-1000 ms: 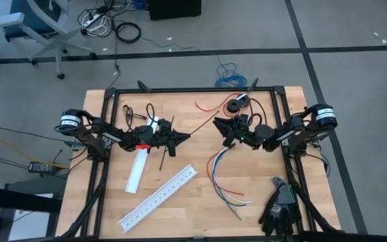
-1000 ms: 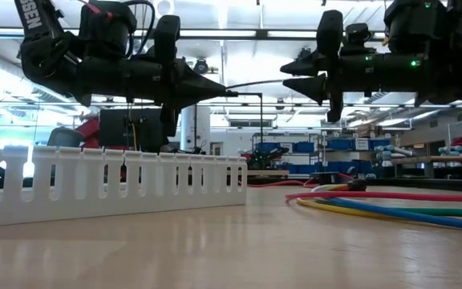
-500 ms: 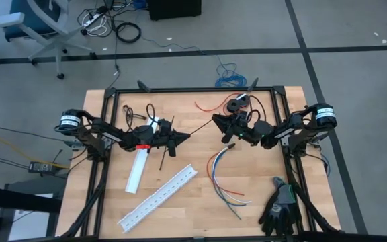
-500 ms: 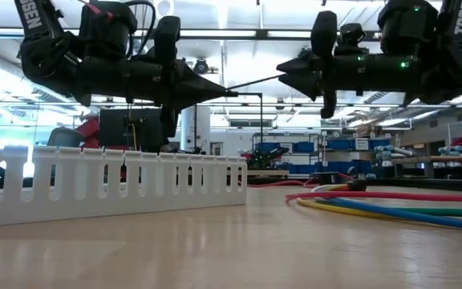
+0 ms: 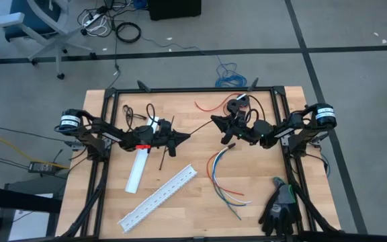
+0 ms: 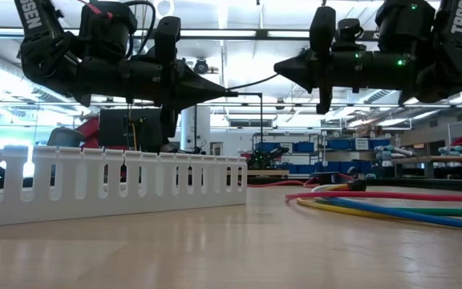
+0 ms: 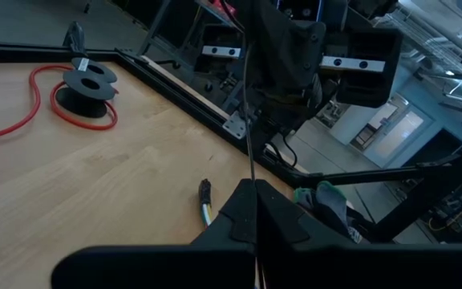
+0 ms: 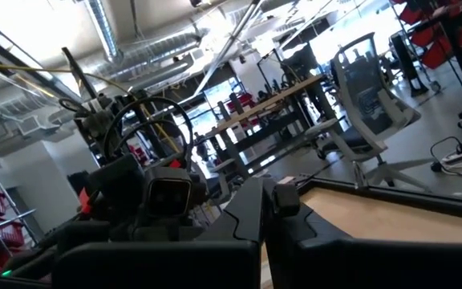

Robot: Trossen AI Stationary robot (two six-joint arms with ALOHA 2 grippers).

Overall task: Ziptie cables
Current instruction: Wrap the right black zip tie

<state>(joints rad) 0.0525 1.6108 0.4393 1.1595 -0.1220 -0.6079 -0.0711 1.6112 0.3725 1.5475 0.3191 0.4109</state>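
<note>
Holding a thin black zip tie point(image 5: 198, 127) pinched between closed fingertips, left gripper point(image 5: 185, 136) hovering above the worktop point(image 5: 187, 202) a little left of its middle, tips pointing toward the right edge. Facing it from the right half, right gripper point(image 5: 216, 120) hanging in the air with its fingers pressed together at the zip tie's far end; whether actually clamping the strip cannot be told from above, though in the low view the strip point(image 6: 251, 83) is arching from the left gripper's tip point(image 6: 228, 93) up to the right gripper's tip point(image 6: 281, 67). Lying flat on the worktop below the right gripper, toward the right front quarter, the cables point(image 5: 222, 176): red, orange, blue, green and white wires curving from a black-sleeved end point(image 5: 228, 144) out to loose ends near the front edge. Resting apart from them, near the back edge, a single red wire point(image 5: 207, 105) beside a black spool point(image 5: 235, 105). Lying diagonally toward the front left, a white slotted cable duct point(image 5: 158, 197), with a white flat cover strip point(image 5: 138, 167) just left of it. Sitting at the front right corner, a dark work glove point(image 5: 279, 206). Showing in the left wrist view, the black-sleeved end point(image 7: 205, 191) on bare wood just ahead of the closed fingers point(image 7: 239, 217).
</note>
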